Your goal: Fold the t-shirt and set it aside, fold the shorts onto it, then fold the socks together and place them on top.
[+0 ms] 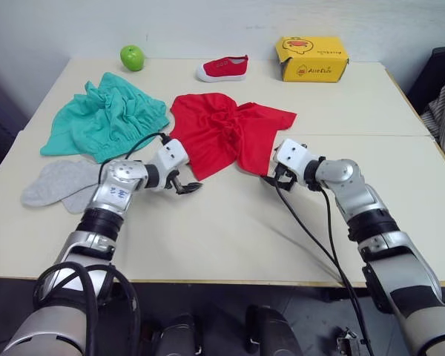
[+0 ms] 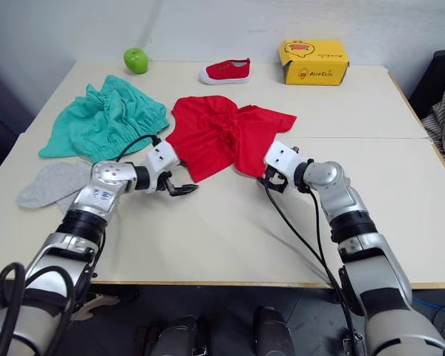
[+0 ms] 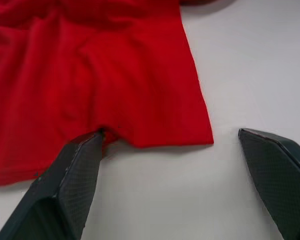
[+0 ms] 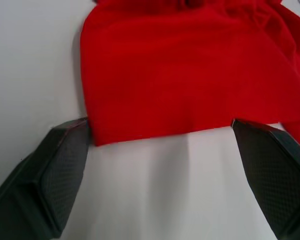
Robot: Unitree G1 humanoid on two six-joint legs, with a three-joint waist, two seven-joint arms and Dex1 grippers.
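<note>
**Two open grippers at the hem of a crumpled red t-shirt**

Both grippers sit nearest the robot, at the near edge of the t-shirt (image 1: 226, 133). The left gripper (image 1: 184, 185) has its fingers spread wide; in its wrist view one fingertip (image 3: 90, 145) touches the hem while the other stands clear on bare table. The right gripper (image 2: 271, 180) is also wide open, its two fingers bracketing a straight stretch of hem, holding nothing.

The t-shirt lies bunched at the middle of the table (image 1: 230, 245), gathered into folds toward its centre, one sleeve pointing to 2 o'clock. It looks light, limp and thin: it should drape and slide, not hold a shape, so a single-layer pinch at the two near hem corners seems the best hold, then a pull to flatten it before folding. A shallow pinch could slip off or catch two layers.

At 10 o'clock the teal shorts (image 1: 104, 119) lie crumpled, just beside the shirt; the grey socks (image 1: 59, 184) lie at 9 o'clock, touching the shorts' near edge.

The tabletop is pale, smooth and matte, with open room in front for folding. Farther back stand a green apple (image 1: 132, 56), a small red shoe (image 1: 222, 68) and a yellow box (image 1: 312, 58), before a plain light wall.
</note>
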